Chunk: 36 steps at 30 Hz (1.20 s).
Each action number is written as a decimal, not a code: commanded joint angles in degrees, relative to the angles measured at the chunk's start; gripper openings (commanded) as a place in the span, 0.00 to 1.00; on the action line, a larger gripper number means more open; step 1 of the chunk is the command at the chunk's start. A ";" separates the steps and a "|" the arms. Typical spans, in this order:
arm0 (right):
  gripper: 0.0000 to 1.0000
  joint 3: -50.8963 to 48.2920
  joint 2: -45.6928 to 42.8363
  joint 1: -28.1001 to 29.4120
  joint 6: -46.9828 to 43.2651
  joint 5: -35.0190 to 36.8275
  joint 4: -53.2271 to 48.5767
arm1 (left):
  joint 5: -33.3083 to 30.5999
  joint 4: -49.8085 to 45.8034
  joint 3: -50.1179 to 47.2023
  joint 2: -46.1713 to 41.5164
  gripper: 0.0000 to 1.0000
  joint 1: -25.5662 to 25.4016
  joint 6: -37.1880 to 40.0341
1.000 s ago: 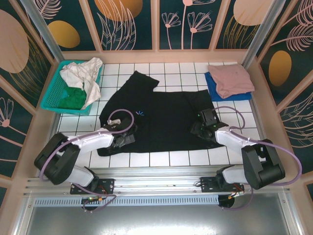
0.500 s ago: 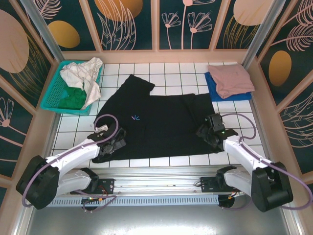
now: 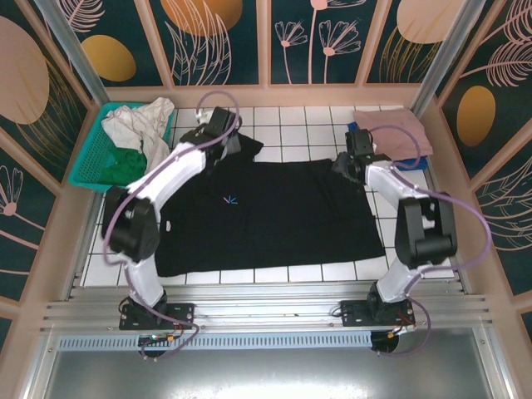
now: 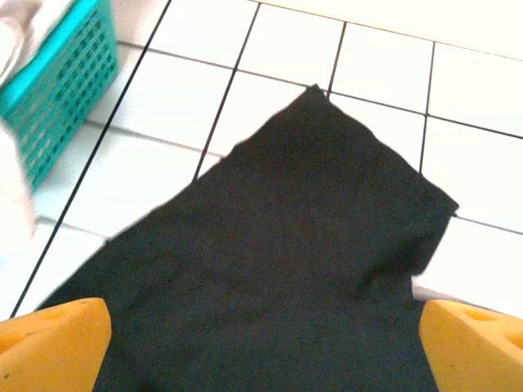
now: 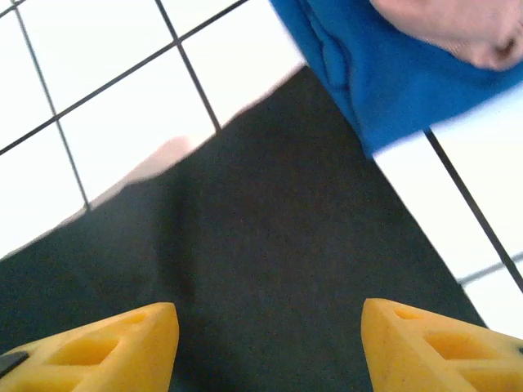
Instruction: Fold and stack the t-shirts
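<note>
Black t-shirt (image 3: 266, 216) is spread flat across the middle of the white-tiled table (image 3: 291, 116), front up. The pale-blue starburst mark (image 3: 232, 199) is left of centre. One sleeve sticks out toward the far left. The near hem runs close to the table's near edge.

Left tool (image 3: 223, 131) is over that far-left sleeve. In the left wrist view its yellow fingertips (image 4: 51, 345) sit wide apart at the frame's bottom corners, with the black sleeve lying flat under and between them. Nothing is pinched.

Right tool (image 3: 349, 162) is over the shirt's far-right corner. In the right wrist view its fingertips (image 5: 102, 351) are also spread, with black cloth lying flat below and nothing gripped.

Dusty-pink t-shirt (image 3: 399, 129) lies folded on top of the blue t-shirt (image 5: 368, 82) at the far-right corner of the table. The black shirt's corner runs right up to the blue one's edge; I can't tell whether they overlap.

Teal mesh basket (image 3: 87, 158) sits at the far left, just beside the black sleeve but apart from it. It holds a white cloth (image 3: 145, 125) that spills over its right rim, and a green cloth (image 3: 125, 162) under that.
</note>
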 commanded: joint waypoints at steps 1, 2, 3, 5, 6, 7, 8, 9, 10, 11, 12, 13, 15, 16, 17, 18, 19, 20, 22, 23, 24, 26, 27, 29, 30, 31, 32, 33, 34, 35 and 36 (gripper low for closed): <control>0.61 5.49 5.96 -1.63 -5.43 1.75 -0.84 | -0.01 -3.48 14.28 13.04 0.92 2.75 9.47; 0.61 6.97 7.69 -2.25 -5.81 1.37 -1.11 | 0.65 -5.34 19.95 17.77 0.90 3.30 10.71; 0.60 8.48 9.62 -2.88 -6.16 1.02 -1.69 | 1.19 -7.16 27.11 22.80 0.87 3.94 11.97; 0.60 10.46 11.97 -3.61 -7.10 0.90 -1.59 | 1.72 -10.60 39.88 32.27 0.85 4.88 13.56; 0.59 11.16 13.05 -3.96 -7.79 1.03 -1.31 | 1.93 -12.20 47.39 36.69 0.85 5.39 14.35; 0.58 11.85 14.05 -4.29 -8.56 0.66 -0.94 | 1.55 -12.80 52.32 40.46 0.85 5.85 14.98; 0.58 12.29 14.86 -4.48 -9.12 0.07 -0.53 | 1.53 -12.02 53.99 42.44 0.86 6.23 15.77; 0.57 12.95 15.94 -4.75 -9.29 -0.16 -0.54 | 1.04 -10.05 53.40 43.33 0.87 6.71 16.36; 0.57 13.82 16.94 -4.89 -9.65 -0.73 -0.55 | 1.05 -7.51 51.14 43.31 0.88 7.36 16.33; 0.57 14.26 17.52 -4.85 -10.24 -1.36 -0.04 | 1.62 -5.14 48.37 42.69 0.89 7.88 16.11; 0.55 14.66 18.40 -4.82 -10.51 -1.82 0.44 | 2.57 -2.58 45.29 41.89 0.90 8.56 15.60; 0.53 15.35 19.32 -4.89 -10.81 -2.27 0.50 | 4.31 -0.78 42.99 41.26 0.90 9.14 14.85; 0.52 16.79 21.29 -4.90 -10.92 -2.05 0.41 | 8.02 0.76 41.46 41.53 0.90 10.12 13.81; 0.52 17.84 22.34 -4.83 -10.95 -1.70 -0.24 | 9.55 0.88 41.61 42.12 0.90 10.47 13.42; 0.52 18.50 23.20 -4.85 -10.96 -1.65 -0.54 | 10.77 0.86 42.00 42.67 0.89 10.61 13.26; 0.52 19.04 24.04 -4.84 -10.85 -1.65 -0.74 | 12.45 0.83 42.36 43.38 0.87 10.70 13.44; 0.51 19.35 24.57 -4.89 -10.74 -1.57 -0.73 | 13.44 0.88 42.64 44.01 0.87 10.77 13.64; 0.50 19.37 24.93 -4.83 -10.63 -1.58 -0.72 | 14.24 0.99 42.69 44.47 0.86 10.77 13.52; 0.47 19.33 25.48 -4.86 -10.44 -1.52 -0.51 | 15.93 1.37 42.68 45.43 0.84 10.73 13.80; 0.44 19.24 25.53 -4.90 -10.43 -1.59 -0.40 | 16.31 1.51 42.68 45.89 0.81 10.74 13.80; 0.41 19.12 25.60 -4.89 -10.43 -1.82 -0.27 | 17.28 1.59 42.68 46.22 0.78 10.71 14.06; 0.35 18.88 25.60 -4.89 -10.43 -2.09 -0.03 | 18.41 1.70 42.68 46.91 0.71 10.77 14.53; 0.31 18.89 25.62 -4.85 -10.43 -2.18 -0.02 | 18.51 1.74 42.68 47.19 0.64 10.77 14.72; 0.25 18.93 25.51 -4.80 -10.60 -2.69 -0.11 | 19.08 1.72 42.68 47.40 0.47 10.80 15.45; 0.21 18.85 25.28 -4.76 -10.62 -3.07 -0.06 | 18.71 1.44 42.68 47.18 0.37 10.82 15.52; 0.17 18.76 24.97 -4.73 -10.70 -3.33 0.05 | 18.33 1.10 42.68 46.78 0.26 10.85 15.66; 0.14 18.77 24.72 -4.72 -10.78 -3.53 -0.02 | 18.28 0.90 42.60 46.29 0.19 10.80 16.01; 0.12 18.76 24.26 -4.61 -10.93 -3.92 -0.12 | 18.24 0.73 42.44 45.43 0.12 10.84 16.44; 0.10 18.67 23.73 -4.51 -11.09 -4.07 -0.26 | 18.15 0.68 42.06 44.30 0.05 10.83 16.98; 0.08 18.53 23.17 -4.47 -11.21 -4.22 -0.37 | 17.94 0.57 41.46 42.92 0.00 10.84 17.38; 0.06 18.41 22.53 -4.44 -11.50 -4.73 -0.65 | 18.12 0.61 40.38 40.87 0.00 10.83 18.44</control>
